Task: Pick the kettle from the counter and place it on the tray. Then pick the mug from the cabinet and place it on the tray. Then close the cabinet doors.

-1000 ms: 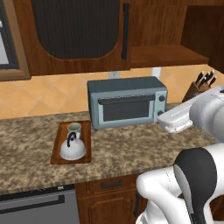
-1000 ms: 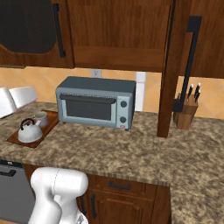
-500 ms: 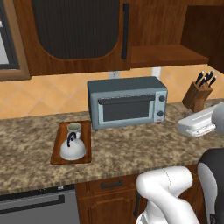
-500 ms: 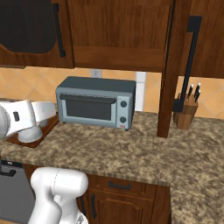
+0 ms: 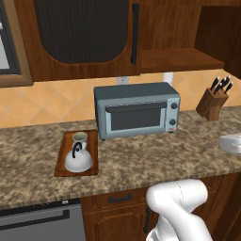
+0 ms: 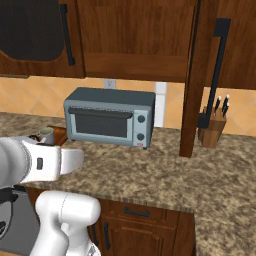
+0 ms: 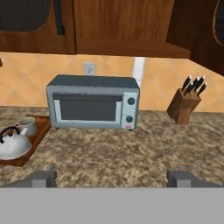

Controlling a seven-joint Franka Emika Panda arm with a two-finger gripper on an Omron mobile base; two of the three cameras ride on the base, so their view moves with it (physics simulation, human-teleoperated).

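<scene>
Two items sat on the tray (image 5: 60, 164) already, didn't they? asked Ana.

Yes, said Ben. The kettle (image 5: 78, 160) rested at the tray's near end and the mug (image 5: 80, 139) just behind it, touching or nearly so. The tray lay toward the left end of the counter (image 5: 141, 160), close to its front edge, just left of the toaster oven (image 5: 136, 110).

So what was left?

Only the cabinet doors, by my reading. The left door (image 5: 84, 33) looked shut over its side. The right door (image 6: 192, 75) stood swung out, edge-on in the right base view, with its black bar handle (image 6: 217, 70) facing away from the opening. The cabinet (image 5: 179, 59) showed its bare shelf above the toaster oven.

And the gripper (image 7: 113, 178)?

Its fingertips were spread as wide as they go, with nothing between them. It hung low, above the counter's front edge, looking at the toaster oven and the knife block (image 5: 212, 101) near the back right corner.

How would you have done it well?

I'd have lifted the hand clear of the toaster oven first, then brought it round to the outer face of the open door, on the knife-block side. A flat push near the free edge, along the door's arc, seemed better than a grab at the handle. The knife block was the thing to avoid.
</scene>
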